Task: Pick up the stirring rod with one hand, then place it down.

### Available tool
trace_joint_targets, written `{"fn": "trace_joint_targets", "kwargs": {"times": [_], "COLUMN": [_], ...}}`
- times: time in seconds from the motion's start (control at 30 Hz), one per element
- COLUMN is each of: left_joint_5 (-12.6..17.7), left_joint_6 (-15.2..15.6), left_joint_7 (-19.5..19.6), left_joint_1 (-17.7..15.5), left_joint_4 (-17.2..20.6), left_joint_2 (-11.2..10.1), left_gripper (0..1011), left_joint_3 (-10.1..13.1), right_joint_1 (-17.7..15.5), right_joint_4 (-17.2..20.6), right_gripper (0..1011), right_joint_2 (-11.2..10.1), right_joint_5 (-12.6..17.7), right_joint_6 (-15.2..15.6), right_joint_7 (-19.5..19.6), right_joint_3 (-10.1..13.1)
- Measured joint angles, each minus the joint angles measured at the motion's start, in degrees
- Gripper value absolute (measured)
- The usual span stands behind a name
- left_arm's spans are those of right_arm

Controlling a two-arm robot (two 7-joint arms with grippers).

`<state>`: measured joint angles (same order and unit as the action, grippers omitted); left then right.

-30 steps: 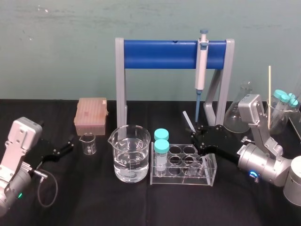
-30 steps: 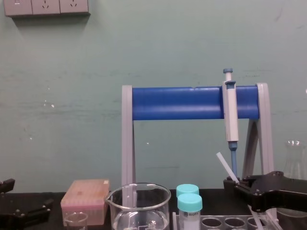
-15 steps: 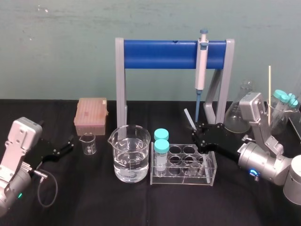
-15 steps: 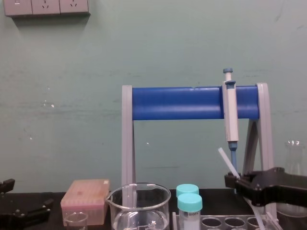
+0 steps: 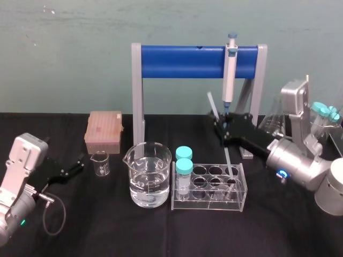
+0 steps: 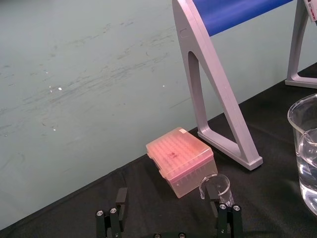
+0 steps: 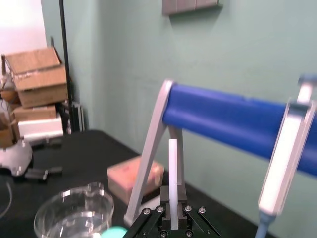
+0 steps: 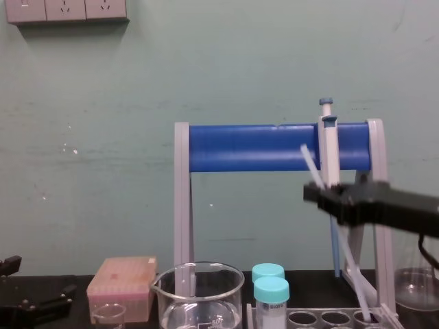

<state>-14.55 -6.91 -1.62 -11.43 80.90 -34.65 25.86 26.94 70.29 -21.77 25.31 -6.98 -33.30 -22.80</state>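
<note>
The rod [image 5: 211,103] has come up with the right hand [image 5: 218,127]. A second ago that hand sat low, level with the top of the rack [image 5: 209,204]; now it is well above the rack's back right corner, pinching the rod partway along its length. The wrist view shows the rod [image 7: 173,163] standing up out of the clamped fingers. The rod leans, with its upper end tilted up and to the left. From the chest view its lower end [image 8: 357,274] slants down toward the rack's rightmost hole. Whether the tip has cleared that hole or still sits in it cannot be told. The pick-up looks nearly done: the grasp holds, and a little more lift should free the tip before the rod can be carried off and laid on the table [image 5: 107,235]. Dragging it sideways too soon could tip the rack. The left hand [image 5: 75,165] rests on the table well left of the rack, past the beaker [image 5: 147,176], fingers spread and empty.
</note>
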Motion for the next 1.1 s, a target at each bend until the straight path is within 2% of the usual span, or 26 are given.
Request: {"fn": "trace_joint_targets", "kwargs": {"times": [0.2,0.3,0.43,0.47,0.57,0.73,1.1], "left_joint_5": [0.00,0.00,0.00,0.00,0.00,0.00,0.00], "left_joint_6": [0.00,0.00,0.00,0.00,0.00,0.00,0.00], "left_joint_7": [0.00,0.00,0.00,0.00,0.00,0.00,0.00], "left_joint_1": [0.00,0.00,0.00,0.00,0.00,0.00,0.00], "left_joint_4": [0.00,0.00,0.00,0.00,0.00,0.00,0.00], "left_joint_2": [0.00,0.00,0.00,0.00,0.00,0.00,0.00], "left_gripper": [1000,1000,1000,1000,1000,1000,1000], "left_joint_3": [0.00,0.00,0.00,0.00,0.00,0.00,0.00], "right_joint_1": [0.92,0.92,0.16,-0.32,-1.33,-2.66,-3.93], "right_joint_4": [0.79,1.49,2.18,2.19,1.50,-0.66,-3.68], "right_gripper": [67,67,67,67,67,67,67], "right_joint_2": [0.40,0.29,0.14,0.22,0.57,1.39,2.19], "right_joint_5": [0.67,0.50,-0.82,-1.32,-2.39,-3.47,-2.61], "right_joint_6": [-2.44,-4.82,-9.74,-12.07,-16.19,-20.80,-23.60], "right_joint_7": [-0.14,-0.10,0.49,0.80,1.60,2.41,-0.07], "right_joint_3": [1.23,1.96,3.10,3.75,4.90,6.39,7.84]}}
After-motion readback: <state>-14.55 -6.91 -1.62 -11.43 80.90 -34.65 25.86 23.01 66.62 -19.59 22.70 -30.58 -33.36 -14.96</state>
